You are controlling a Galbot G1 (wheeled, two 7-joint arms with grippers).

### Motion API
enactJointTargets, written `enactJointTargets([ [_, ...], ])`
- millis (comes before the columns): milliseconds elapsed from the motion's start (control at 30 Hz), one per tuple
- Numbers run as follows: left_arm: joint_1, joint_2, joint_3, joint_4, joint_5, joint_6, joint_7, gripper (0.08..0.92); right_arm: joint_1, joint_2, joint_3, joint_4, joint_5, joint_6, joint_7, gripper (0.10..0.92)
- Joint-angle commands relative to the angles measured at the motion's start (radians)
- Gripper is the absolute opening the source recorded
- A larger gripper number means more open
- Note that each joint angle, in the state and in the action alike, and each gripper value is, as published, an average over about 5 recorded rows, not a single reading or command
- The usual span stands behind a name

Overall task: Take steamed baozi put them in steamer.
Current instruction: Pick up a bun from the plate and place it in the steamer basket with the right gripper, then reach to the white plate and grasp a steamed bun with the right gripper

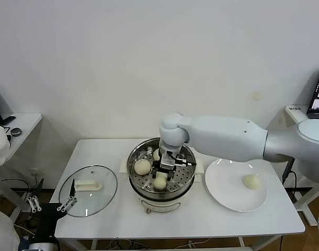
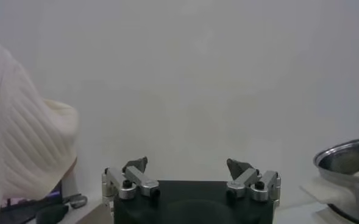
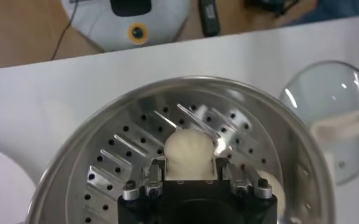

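The steel steamer stands mid-table on its cream base. My right gripper is down inside it, opening around a cream-white baozi on the perforated floor; the right wrist view shows that baozi between the fingers. A second baozi lies in the basket's left part, and a third shows partly behind the gripper. One more baozi lies on the white plate. My left gripper hangs open and empty off the table's front left corner.
The round glass lid with its white handle lies on the table left of the steamer. The table's front edge runs close below the steamer. The left wrist view catches the steamer's rim at the right edge. A side table stands far left.
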Motion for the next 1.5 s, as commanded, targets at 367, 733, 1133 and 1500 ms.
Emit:
enactJointTargets([
  [367, 0.001, 0.01, -0.008, -0.004, -0.004, -0.002, 0.0, 0.823, 0.105, -0.149, 0.102, 0.004, 0.108, -0.126, 0.012, 0.815],
  [733, -0.029, 0.025, 0.028, 0.007, -0.001, 0.0, 0.003, 0.823, 0.096, -0.563, 0.182, 0.114, 0.196, -0.747, -0.027, 0.823],
  [1133, -0.036, 0.029, 0.048, 0.007, 0.012, 0.0, 0.005, 0.823, -0.418, -0.778, 0.577, -0.018, -0.089, -0.593, -0.066, 0.823],
  [1500, -0.016, 0.027, 0.031, 0.018, 0.013, 0.0, 0.006, 0.823, -0.673, -0.636, 0.831, -0.28, -0.269, -0.475, -0.031, 0.823],
])
